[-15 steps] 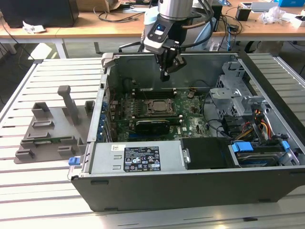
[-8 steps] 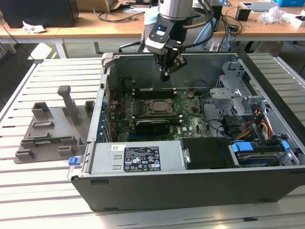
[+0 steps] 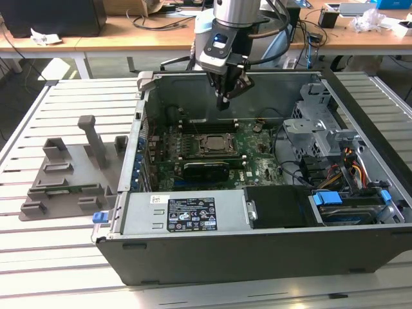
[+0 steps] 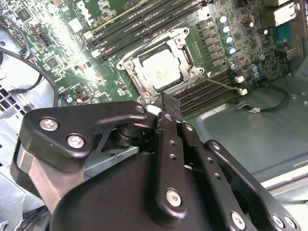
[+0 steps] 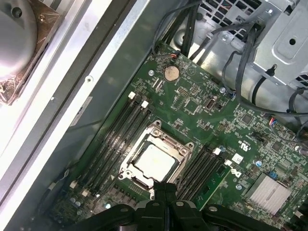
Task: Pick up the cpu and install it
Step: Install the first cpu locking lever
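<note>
The cpu (image 3: 215, 143) lies flat in the black-and-metal socket frame (image 3: 201, 145) on the green motherboard inside the open computer case. Its dull silver top shows in both wrist views (image 4: 161, 67) (image 5: 154, 161), seated level inside the frame. My gripper (image 3: 225, 98) hangs above the board, a little behind the socket in the exterior view, clear of the chip. Its two black fingers (image 4: 168, 126) are pressed together at the tips (image 5: 166, 188) with nothing between them.
A grey fixture plate (image 3: 64, 177) with upright posts lies at the exterior view's left on the slatted table. Inside the case are a metal drive cage (image 3: 315, 122), loose cables (image 3: 351, 164), a black cover (image 3: 277, 206) and memory slots (image 5: 115, 139) beside the socket.
</note>
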